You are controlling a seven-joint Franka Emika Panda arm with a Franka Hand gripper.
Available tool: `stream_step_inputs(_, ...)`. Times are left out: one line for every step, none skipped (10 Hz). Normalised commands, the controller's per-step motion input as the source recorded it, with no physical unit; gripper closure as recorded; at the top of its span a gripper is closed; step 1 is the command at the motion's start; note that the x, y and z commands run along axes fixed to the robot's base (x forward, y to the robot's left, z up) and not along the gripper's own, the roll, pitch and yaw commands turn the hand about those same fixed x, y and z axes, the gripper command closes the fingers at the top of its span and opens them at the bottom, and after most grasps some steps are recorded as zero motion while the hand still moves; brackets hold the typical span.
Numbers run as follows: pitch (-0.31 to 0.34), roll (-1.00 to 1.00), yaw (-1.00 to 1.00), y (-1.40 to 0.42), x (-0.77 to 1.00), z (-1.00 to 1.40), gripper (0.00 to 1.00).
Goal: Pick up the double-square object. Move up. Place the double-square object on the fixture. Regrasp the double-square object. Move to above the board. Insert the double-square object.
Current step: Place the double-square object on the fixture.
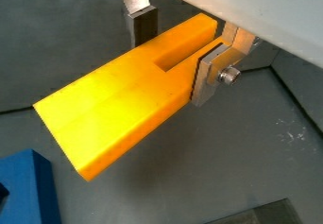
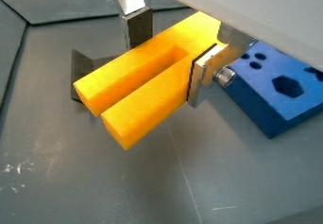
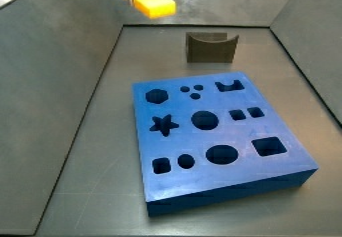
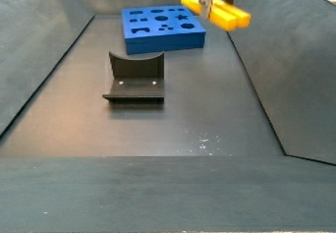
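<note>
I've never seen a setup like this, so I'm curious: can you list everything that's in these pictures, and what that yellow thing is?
Double-square object: one, bright yellow, a long block with two parallel prongs; held in the air between the gripper's fingers, clear of the floor, also seen in a side view.
Board: one, blue thick slab with dark cut-out holes (star, circles, squares, crown); lying flat on the floor.
Fixture: one, dark notched holder on a base plate; standing on the floor apart from the board, with nothing in it.
Floor: one, dark grey, with sloped grey walls around it.
Gripper: one, silver plate fingers with dark pads; shut on the yellow block's sides, raised above the floor.
</note>
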Motion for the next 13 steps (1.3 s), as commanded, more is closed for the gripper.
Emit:
stream_step_inputs(0.073,0.05,-0.01,0.02,0.0,0.35,1.0)
stream_step_inputs(0.081,0.06,-0.01,0.02,0.01,0.23,1.0)
stream_step_inputs(0.161,-0.07,-1.0,0.06,1.0,0.17,1.0)
stream_step_inputs(0.171,-0.08,-1.0,0.06,1.0,0.13,1.0)
stream_step_inputs(0.205,-0.1,-1.0,0.06,1.0,0.12,1.0)
stream_step_inputs(0.243,-0.13,-1.0,0.06,1.0,0.1,1.0)
stream_step_inputs(0.276,-0.16,-1.0,0.05,1.0,0.08,1.0)
stream_step_inputs(0.265,-0.16,-0.88,0.05,1.0,0.07,1.0)
stream_step_inputs(0.201,-0.16,-0.47,0.05,1.0,0.06,1.0)
stream_step_inputs(0.174,-0.16,-0.32,0.04,1.0,0.05,1.0)
stream_step_inputs(0.144,-0.16,-0.17,0.04,1.0,0.04,1.0)
stream_step_inputs(0.134,-0.16,-0.11,0.04,1.0,0.03,1.0)
stream_step_inputs(0.137,-0.16,-0.07,0.04,1.0,0.03,1.0)
